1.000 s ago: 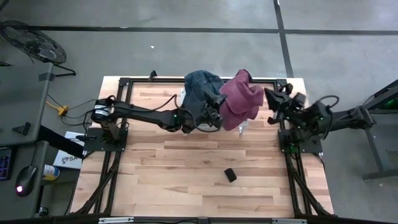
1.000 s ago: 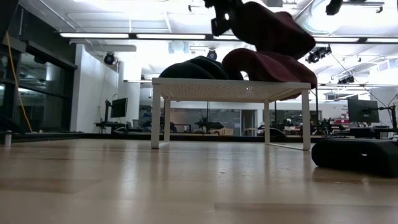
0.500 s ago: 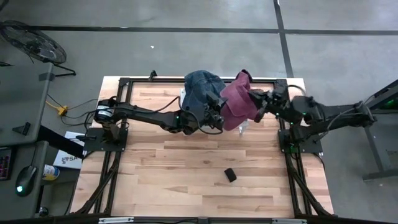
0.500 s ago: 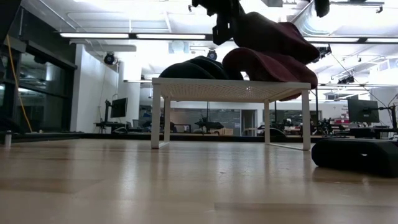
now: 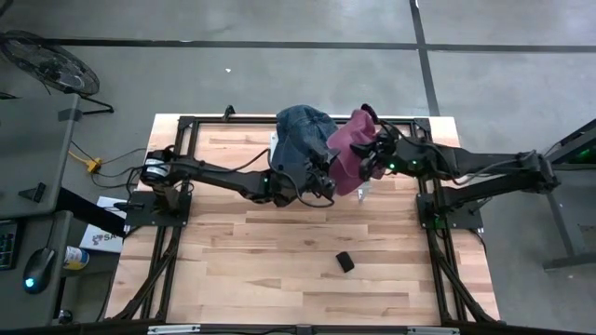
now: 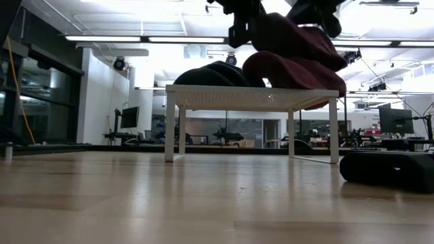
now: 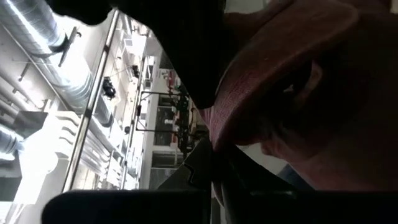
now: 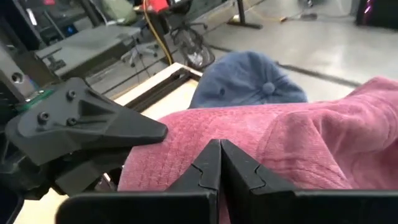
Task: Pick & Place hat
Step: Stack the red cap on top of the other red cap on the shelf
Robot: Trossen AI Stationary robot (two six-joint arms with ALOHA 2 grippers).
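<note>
Above the white mesh rack (image 5: 365,193) in the high view, a soft maroon corduroy hat (image 5: 348,158) lies crumpled beside a blue denim cap (image 5: 300,133), the left gripper (image 5: 325,173) pinched on its edge. At table height, the maroon hat bulges over the rack's perforated top. Through the right wrist camera, the right gripper (image 8: 220,158) hovers with fingers pressed together over the ribbed maroon cloth.

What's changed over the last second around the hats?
The right tool swung in from the table's right edge and now sits shut over the maroon hat. The left tool stays shut on that hat's brim, holding it above the white rack. The blue hat and the small black object have not moved.
</note>
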